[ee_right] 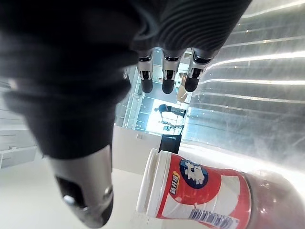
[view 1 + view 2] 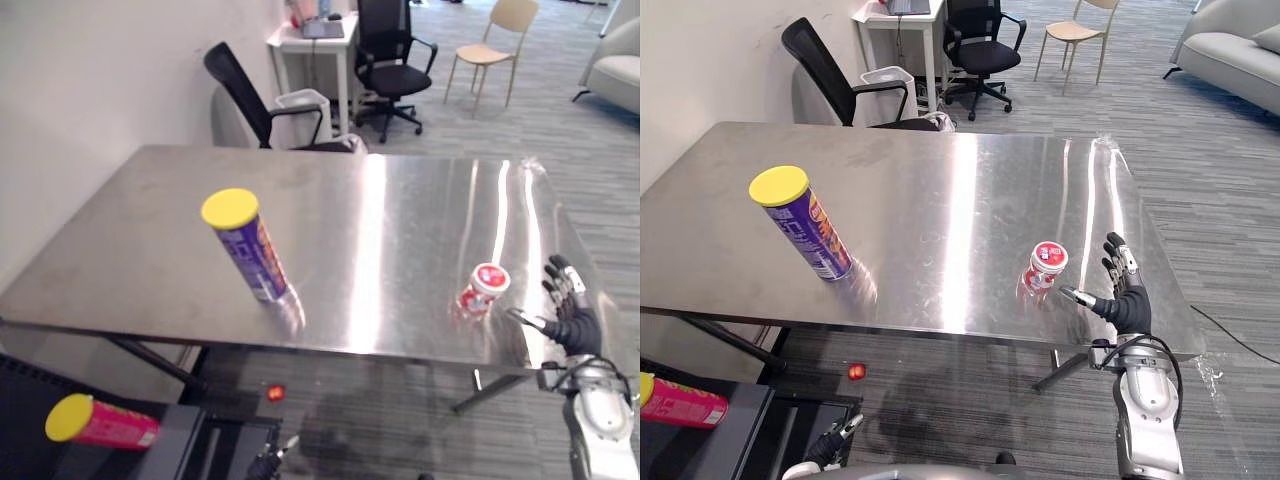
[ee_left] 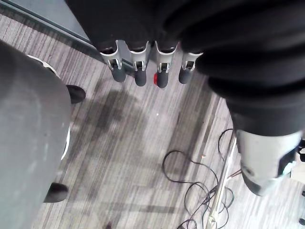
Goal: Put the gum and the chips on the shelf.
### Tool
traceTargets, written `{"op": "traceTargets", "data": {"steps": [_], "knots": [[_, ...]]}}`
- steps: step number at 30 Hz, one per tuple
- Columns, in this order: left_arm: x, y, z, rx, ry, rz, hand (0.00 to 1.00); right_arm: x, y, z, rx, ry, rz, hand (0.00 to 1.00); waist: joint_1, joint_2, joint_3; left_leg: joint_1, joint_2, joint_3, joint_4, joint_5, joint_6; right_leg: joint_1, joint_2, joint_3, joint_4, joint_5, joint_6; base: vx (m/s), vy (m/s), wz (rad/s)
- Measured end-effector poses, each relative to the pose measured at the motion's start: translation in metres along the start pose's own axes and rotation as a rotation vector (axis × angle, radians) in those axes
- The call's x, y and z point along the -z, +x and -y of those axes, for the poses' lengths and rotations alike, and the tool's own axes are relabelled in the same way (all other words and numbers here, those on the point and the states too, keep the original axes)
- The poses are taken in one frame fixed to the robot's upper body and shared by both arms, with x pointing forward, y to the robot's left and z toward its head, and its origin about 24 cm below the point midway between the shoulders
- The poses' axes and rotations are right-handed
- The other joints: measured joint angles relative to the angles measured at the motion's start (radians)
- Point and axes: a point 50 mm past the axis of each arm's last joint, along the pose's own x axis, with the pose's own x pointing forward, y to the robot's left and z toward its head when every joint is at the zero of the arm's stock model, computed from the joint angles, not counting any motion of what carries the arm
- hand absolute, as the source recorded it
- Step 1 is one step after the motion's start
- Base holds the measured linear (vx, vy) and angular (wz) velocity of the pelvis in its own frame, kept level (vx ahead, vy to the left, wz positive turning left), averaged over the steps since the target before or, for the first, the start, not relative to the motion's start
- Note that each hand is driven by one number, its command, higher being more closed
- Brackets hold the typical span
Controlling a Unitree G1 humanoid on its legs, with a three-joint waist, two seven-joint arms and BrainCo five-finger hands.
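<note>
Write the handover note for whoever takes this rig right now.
The right hand is open beside the small red-and-white gum tub, not gripping it.
The left hand is open, low over the carpet.
The tub stands at the right of the steel table, the purple chips can with a yellow lid at its left.
Neither is shelved; both remain.
A pink yellow-lidded can lies on a dark unit below.
</note>
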Motion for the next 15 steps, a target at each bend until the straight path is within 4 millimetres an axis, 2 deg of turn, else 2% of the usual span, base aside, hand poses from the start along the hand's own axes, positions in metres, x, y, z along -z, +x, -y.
{"op": "traceTargets", "data": {"steps": [4,11,15], "knots": [[-0.001,0.000,0.000,-0.001,0.000,0.004,0.00,-0.004,0.009,-0.002,0.016,-0.008,0.025,0.00,0.003,-0.006,0.007,0.000,-0.002,-0.001,-0.003,0.004,0.000,0.000,-0.001,-0.001,-0.001,0.000,0.000,0.00,-0.003,0.01],[-0.004,0.001,0.001,0.000,0.000,0.014,0.00,0.007,0.017,-0.003,0.039,0.007,-0.013,0.00,0.004,-0.005,0.019,0.000,-0.006,-0.022,-0.040,0.032,0.001,-0.005,-0.001,-0.022,-0.005,0.000,0.000,-0.02,-0.017,0.09],[-0.004,0.001,0.001,0.000,0.001,0.014,0.00,0.011,0.025,-0.014,0.010,0.025,-0.028,0.00,0.006,-0.005,0.020,0.000,-0.007,-0.024,-0.041,0.032,0.001,-0.001,-0.001,-0.024,-0.007,0.000,0.000,0.00,0.000,0.00]]}}
